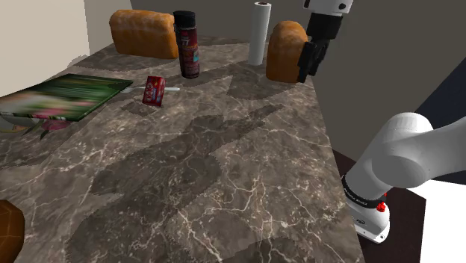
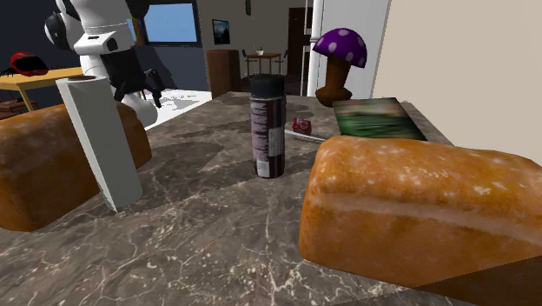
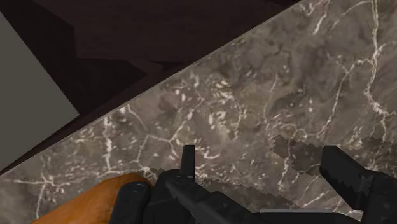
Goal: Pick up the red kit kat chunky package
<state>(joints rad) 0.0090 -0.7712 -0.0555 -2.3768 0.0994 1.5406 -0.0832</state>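
Dark marbled counter point(image 1: 224, 172) carries the small red package point(image 1: 154, 91) toward its far edge, untouched, just left of a dark can point(image 1: 187, 43). Well apart, over the far right edge beside a bread loaf point(image 1: 284, 51), the gripper point(image 1: 311, 63) hovers with its fingers spread on nothing. By my judgement, approach, grasp and lift are all left to do.

The countertop point(image 1: 224, 187) looks like polished veined marble. The can point(image 1: 187, 45) has a smooth printed label. Near it, the loaf point(image 1: 143, 33) shows a rough matt crust, the roll point(image 1: 258, 33) matt white paper, the red package point(image 1: 154, 90) a smooth wrapper.
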